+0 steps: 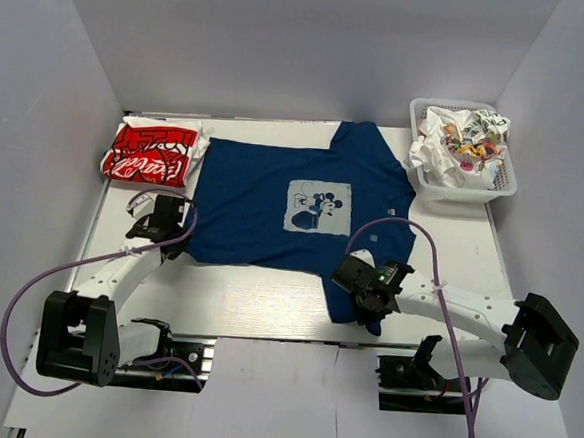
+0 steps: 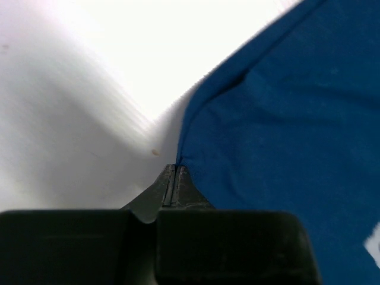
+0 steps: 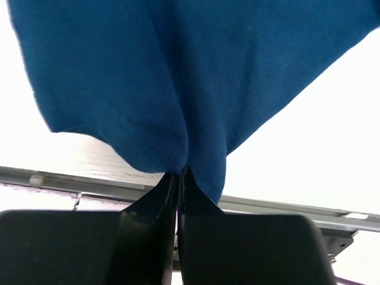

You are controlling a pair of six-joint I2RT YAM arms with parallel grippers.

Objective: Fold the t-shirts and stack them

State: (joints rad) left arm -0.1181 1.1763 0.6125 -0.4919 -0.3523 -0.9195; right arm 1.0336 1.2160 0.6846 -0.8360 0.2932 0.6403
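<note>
The white tabletop (image 1: 266, 302) carries everything. Spread flat across its middle lies the navy t-shirt (image 1: 253, 201), print side up, with a pale square cartoon print (image 1: 313, 206) near its centre. One flap of the cloth juts toward the far edge and another toward the near edge, on the right arm's side.

At the far right corner stands a white lattice basket (image 1: 464, 194). It is heaped with crumpled white t-shirts (image 1: 463, 141) that bear small colourful prints (how many are in the heap cannot be told). At the far left a red-and-white t-shirt (image 1: 151, 154) lies folded, just beside the navy one's left edge; whether the two touch is not clear from above.

The left fingers (image 2: 169, 184) are clenched tight together on the near left corner of the navy t-shirt. In the left wrist view the cloth's edge runs straight down into the seam between their tips, and the tips rest low on the tabletop.

The right fingers (image 3: 169, 187) are likewise pinched shut, grasping the navy t-shirt at the near flap. In the right wrist view a stitched hem gathers into folds where it enters the closed tips, and the cloth fans out above them. From above, this arm sits over the near right part of the shirt.
</note>
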